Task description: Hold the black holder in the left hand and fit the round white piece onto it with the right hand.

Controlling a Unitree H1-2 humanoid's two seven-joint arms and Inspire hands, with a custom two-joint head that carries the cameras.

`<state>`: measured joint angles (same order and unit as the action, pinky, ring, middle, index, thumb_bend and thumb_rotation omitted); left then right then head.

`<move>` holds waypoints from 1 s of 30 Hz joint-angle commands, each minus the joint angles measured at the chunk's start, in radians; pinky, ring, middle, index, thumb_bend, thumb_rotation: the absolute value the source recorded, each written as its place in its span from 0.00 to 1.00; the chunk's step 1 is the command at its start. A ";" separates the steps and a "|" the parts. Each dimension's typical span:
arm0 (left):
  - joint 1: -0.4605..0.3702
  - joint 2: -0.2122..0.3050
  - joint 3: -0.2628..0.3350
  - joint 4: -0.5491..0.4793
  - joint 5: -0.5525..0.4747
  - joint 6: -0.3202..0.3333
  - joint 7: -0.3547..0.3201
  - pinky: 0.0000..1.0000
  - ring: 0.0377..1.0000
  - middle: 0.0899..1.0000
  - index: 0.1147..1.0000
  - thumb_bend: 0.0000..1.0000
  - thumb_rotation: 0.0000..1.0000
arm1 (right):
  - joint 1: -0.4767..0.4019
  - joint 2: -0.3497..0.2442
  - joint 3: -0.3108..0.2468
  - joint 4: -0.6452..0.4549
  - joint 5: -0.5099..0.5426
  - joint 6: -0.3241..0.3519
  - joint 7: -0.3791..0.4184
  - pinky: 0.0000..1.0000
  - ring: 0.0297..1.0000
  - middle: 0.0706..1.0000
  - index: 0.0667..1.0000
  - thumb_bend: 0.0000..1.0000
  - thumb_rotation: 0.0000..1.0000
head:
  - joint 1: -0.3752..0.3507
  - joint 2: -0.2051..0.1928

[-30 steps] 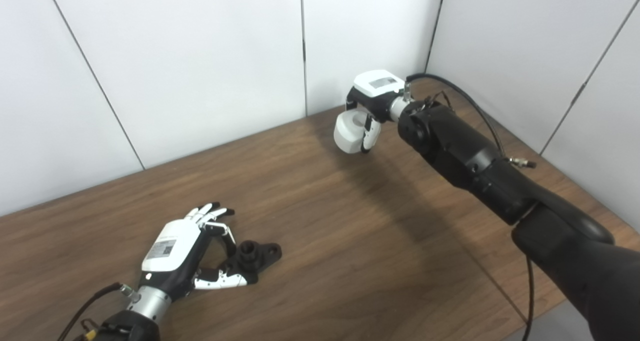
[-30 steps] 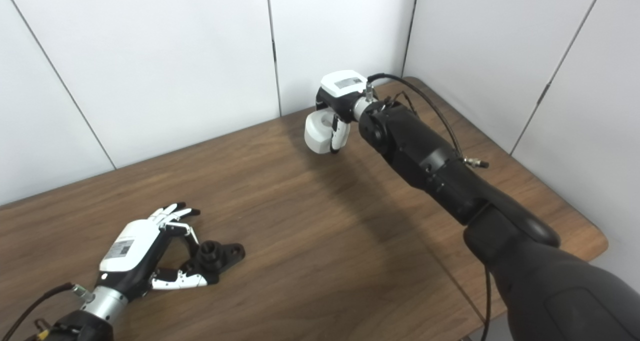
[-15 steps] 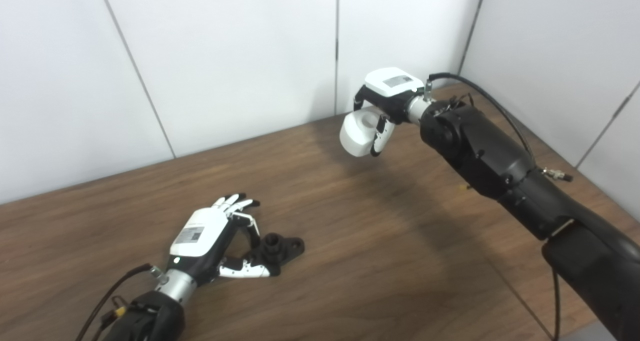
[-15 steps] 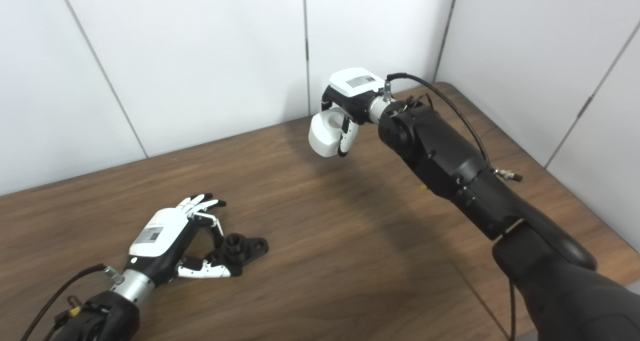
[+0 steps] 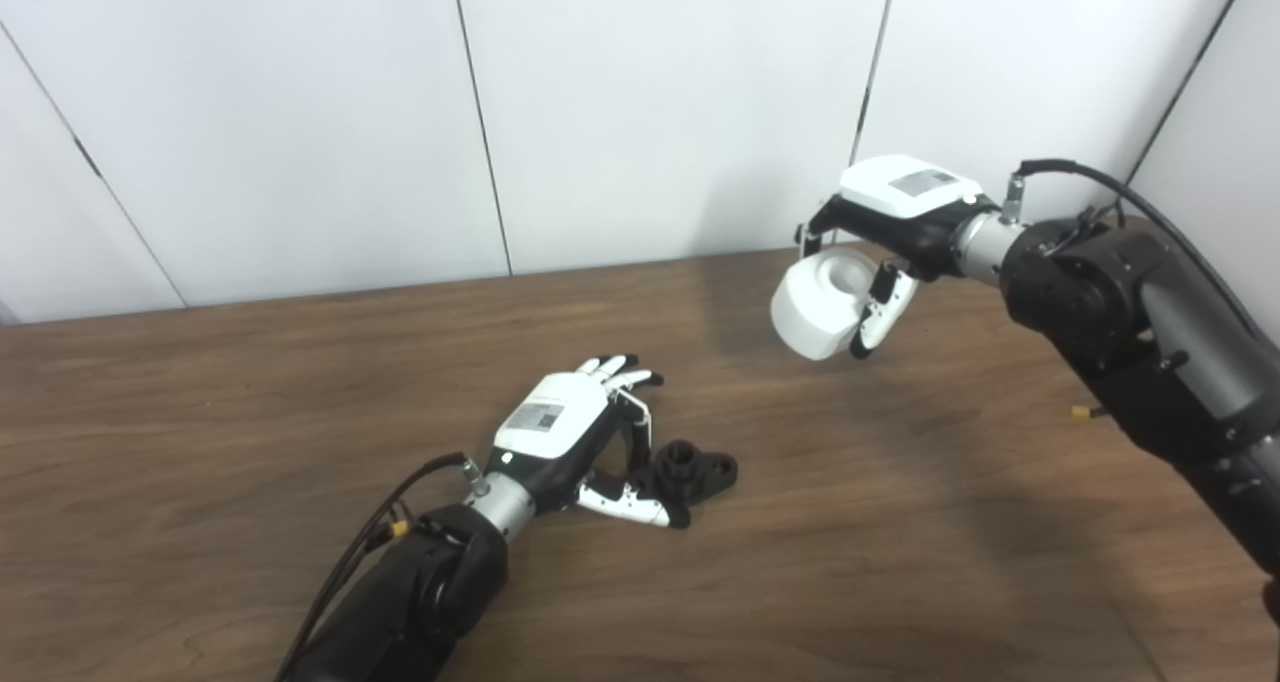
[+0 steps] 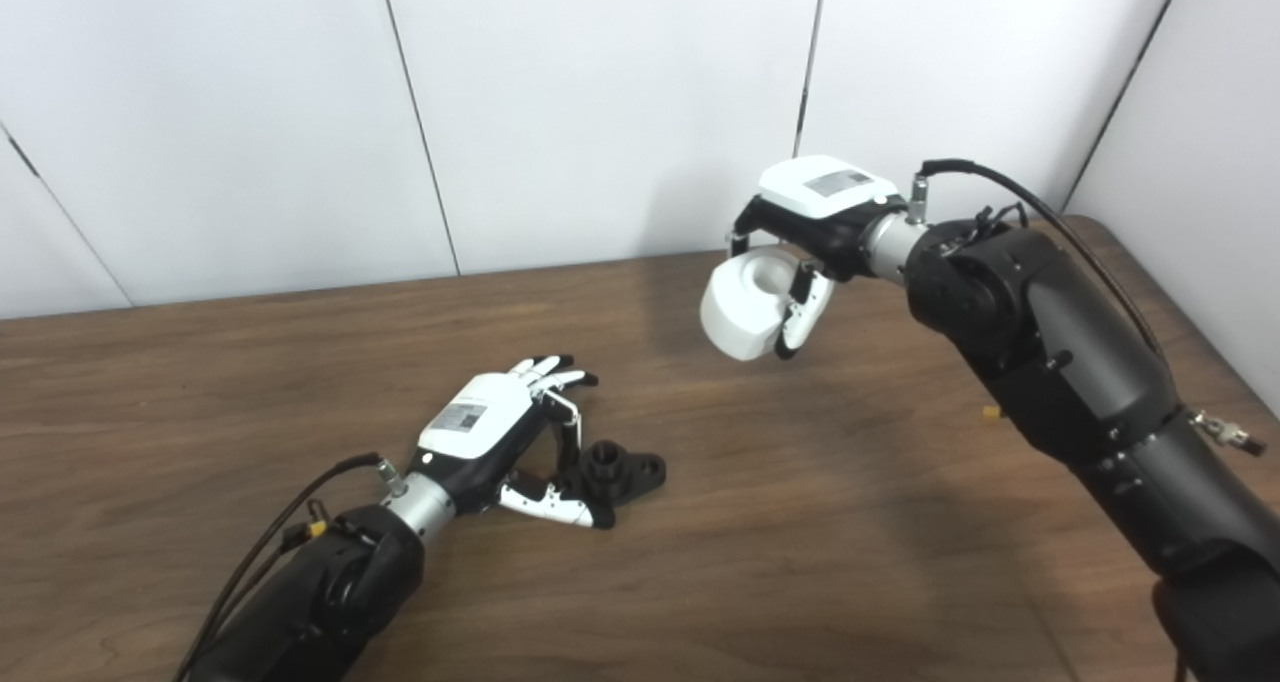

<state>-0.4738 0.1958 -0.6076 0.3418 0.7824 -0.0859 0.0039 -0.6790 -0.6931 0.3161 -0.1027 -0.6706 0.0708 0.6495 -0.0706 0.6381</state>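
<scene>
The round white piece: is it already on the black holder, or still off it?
Off. The round white piece hangs in the right hand, apart from the black holder held on the table by the left hand.

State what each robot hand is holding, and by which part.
Right robot hand: round white piece, gripped around its curved side, off the table. Left robot hand: black holder, gripped by its base, on the table.

dark wood-grain table [image 5: 900, 582], white panelled walls [image 5: 650, 112] with thin dark seams, even light
</scene>
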 commanded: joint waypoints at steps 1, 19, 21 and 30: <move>0.040 0.012 -0.045 0.072 0.068 0.074 -0.089 0.99 0.97 0.87 0.42 0.52 0.06 | -0.068 -0.017 -0.017 -0.040 0.019 -0.028 0.009 0.77 0.86 0.78 0.44 0.53 0.14 | 0.007 0.007; 0.029 0.004 -0.047 0.054 0.048 0.096 -0.109 1.00 0.98 0.88 0.42 0.52 0.06 | -0.087 0.061 0.008 -0.145 0.075 -0.051 0.135 0.86 0.88 0.78 0.44 0.53 0.15 | 0.000 0.041; 0.028 0.004 -0.046 0.054 0.044 0.092 -0.109 1.00 0.98 0.88 0.42 0.52 0.06 | -0.086 0.069 0.010 -0.155 0.071 -0.040 0.144 0.87 0.89 0.77 0.44 0.53 0.14 | -0.002 0.043; 0.024 0.004 -0.052 0.058 0.048 0.081 -0.104 0.99 0.98 0.88 0.42 0.52 0.06 | -0.072 0.097 0.010 -0.164 0.077 -0.025 0.163 0.86 0.90 0.77 0.44 0.53 0.14 | -0.003 0.049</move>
<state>-0.4843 0.1826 -0.6178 0.3429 0.7832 -0.0448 -0.0114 -0.7078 -0.5955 0.3438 -0.2396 -0.5983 0.0392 0.8237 -0.0736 0.6857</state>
